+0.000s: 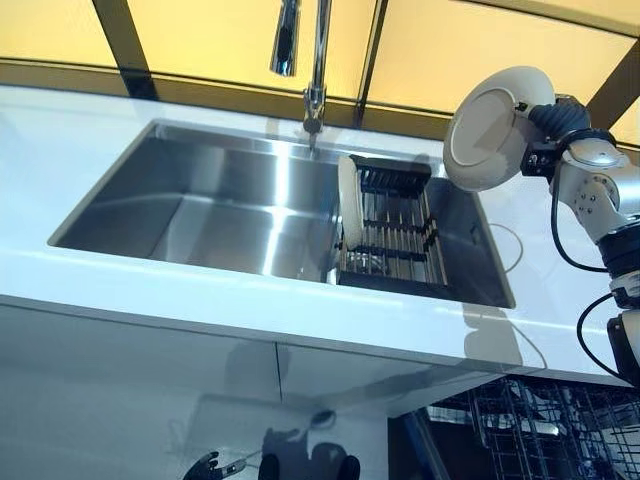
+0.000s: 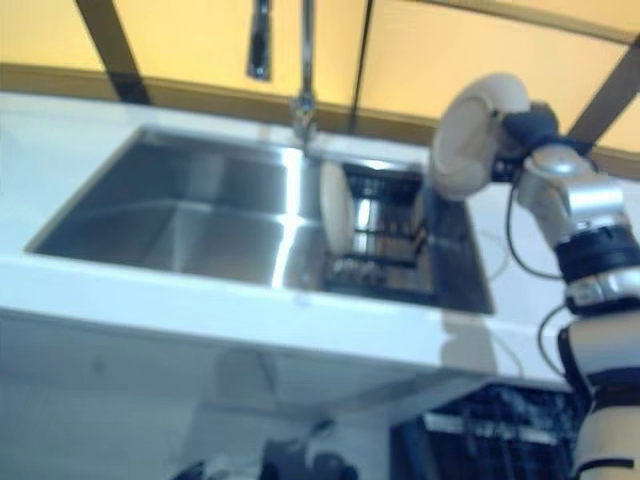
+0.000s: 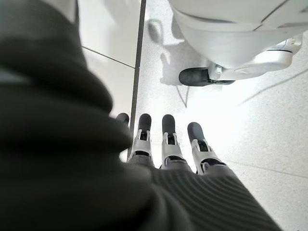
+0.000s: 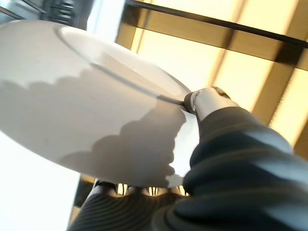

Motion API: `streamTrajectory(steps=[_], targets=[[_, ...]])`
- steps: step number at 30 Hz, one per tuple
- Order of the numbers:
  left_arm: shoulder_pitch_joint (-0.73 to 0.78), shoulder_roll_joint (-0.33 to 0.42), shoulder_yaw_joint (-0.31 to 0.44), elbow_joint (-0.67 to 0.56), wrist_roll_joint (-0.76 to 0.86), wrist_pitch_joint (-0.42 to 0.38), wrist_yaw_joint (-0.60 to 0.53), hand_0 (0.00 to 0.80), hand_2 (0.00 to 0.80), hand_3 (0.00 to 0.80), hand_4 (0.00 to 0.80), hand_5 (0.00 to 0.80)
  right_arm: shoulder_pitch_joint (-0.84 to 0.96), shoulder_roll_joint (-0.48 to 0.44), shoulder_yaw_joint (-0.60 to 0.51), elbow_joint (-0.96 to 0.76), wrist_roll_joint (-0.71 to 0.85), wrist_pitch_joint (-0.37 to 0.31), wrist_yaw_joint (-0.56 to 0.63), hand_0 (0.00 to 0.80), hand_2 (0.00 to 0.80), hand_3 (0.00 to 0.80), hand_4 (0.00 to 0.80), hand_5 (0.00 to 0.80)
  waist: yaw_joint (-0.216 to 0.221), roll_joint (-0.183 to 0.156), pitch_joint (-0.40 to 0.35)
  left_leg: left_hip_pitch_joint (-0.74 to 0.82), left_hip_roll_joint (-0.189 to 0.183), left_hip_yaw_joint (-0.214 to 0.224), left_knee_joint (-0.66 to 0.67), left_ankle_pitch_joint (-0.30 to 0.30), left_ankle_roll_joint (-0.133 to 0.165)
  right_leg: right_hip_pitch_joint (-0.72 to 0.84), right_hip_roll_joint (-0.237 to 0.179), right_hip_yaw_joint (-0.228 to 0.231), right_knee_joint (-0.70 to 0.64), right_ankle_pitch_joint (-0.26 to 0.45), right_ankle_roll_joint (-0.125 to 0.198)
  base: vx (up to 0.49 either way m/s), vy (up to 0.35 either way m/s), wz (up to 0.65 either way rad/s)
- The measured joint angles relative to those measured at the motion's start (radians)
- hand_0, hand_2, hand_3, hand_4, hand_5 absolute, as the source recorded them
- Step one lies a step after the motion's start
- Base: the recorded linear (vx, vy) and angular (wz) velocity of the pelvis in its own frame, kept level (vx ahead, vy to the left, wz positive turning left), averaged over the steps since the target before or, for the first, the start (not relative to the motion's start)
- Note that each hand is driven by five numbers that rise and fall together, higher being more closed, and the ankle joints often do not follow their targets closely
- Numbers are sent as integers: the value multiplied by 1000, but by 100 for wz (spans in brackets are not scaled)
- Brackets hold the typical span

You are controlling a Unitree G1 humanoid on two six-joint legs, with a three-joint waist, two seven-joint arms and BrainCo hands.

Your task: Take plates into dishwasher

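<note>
The right robot hand (image 1: 553, 125) grips a white plate (image 1: 493, 128) by its rim, thumb on one face and fingers curled behind the other, holding it raised on edge in the air at about two o'clock in the head views, above the right end of the stainless sink (image 1: 235, 205). In the sink's right part, near three o'clock of the basin, a black wire dish rack (image 1: 395, 228) carries a second white plate (image 1: 349, 202) standing upright at its left end. The tap (image 1: 315, 70) rises at twelve o'clock behind the sink. The white bench (image 1: 120, 275) surrounds the basin. At five o'clock, below the bench edge, the dishwasher rack (image 1: 525, 425) shows its dark wires. The left robot hand (image 3: 166, 144) hangs over the pale floor (image 3: 269, 120), fingers straight and relaxed, holding nothing.
</note>
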Motion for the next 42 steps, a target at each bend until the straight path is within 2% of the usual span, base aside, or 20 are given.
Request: streamTrajectory(steps=[5, 11, 13, 20, 25, 29, 39, 42], targets=[[26, -10, -1, 4, 0, 15, -17, 0, 0, 0, 0, 0, -1, -19, 35, 0, -62, 7, 36, 800, 800, 800, 800, 800, -8, -7, -49, 16, 5, 31, 0, -5, -3, 1, 8, 26, 0, -2, 2, -25, 2, -18], [42, -9, 1, 16, 0, 25, -28, 0, 0, 0, 0, 0, -1, -114, 63, 0, -79, 26, 103, 800, 800, 800, 800, 800, -32, -22, -83, 35, 17, 78, 0, -16, -9, -1, 10, 26, 0, 0, 3, -19, -11, -23], [44, -9, 1, 16, 1, 28, -30, 0, 0, 0, 0, 0, 1, -145, 62, 0, -79, 30, 127, 800, 800, 800, 800, 800, -53, -24, -90, 36, 19, 81, 0, -17, -11, -1, 13, 27, 0, 2, 3, -9, -21, -10], [45, -6, 11, 20, 3, 34, -45, 0, 0, 0, 0, 0, 49, -255, 60, -2, -108, 32, 221, 800, 800, 800, 800, 800, -98, -23, -104, 54, 24, 137, 0, -30, -12, -7, 21, 75, 0, 6, 3, 4, -25, -22], [40, -5, 11, 21, 7, 34, -52, 0, 0, 0, 0, 0, 114, -334, 56, 0, -164, 35, 299, 800, 800, 800, 800, 800, -107, -20, -109, 64, 28, 159, -1, -37, -16, -9, 28, 94, 0, 7, 4, 21, -33, -16], [41, -5, 19, 20, 7, 35, -55, 0, 0, 0, 0, 0, 238, -397, -21, -1, -241, 37, 395, 800, 800, 800, 800, 800, -111, -16, -114, 63, 30, 175, -1, -43, -18, -17, 31, 108, 0, 7, 4, 8, -32, -12], [53, 4, 53, 26, 7, 34, -57, 0, 0, 0, 0, 0, 466, -433, -214, 2, -267, 37, 449, 800, 800, 800, 800, 800, -155, -4, -114, 48, 28, 186, 0, -52, -14, -36, 30, 113, 0, 10, 5, -9, -28, -3], [53, 5, 64, 31, 7, 33, -58, 0, 0, 0, 0, 0, 495, -445, -231, 5, -283, 36, 480, 800, 800, 800, 800, 800, -159, 0, -113, 48, 25, 187, -1, -54, -12, -36, 30, 115, 0, 10, 5, 0, 0, 0]])
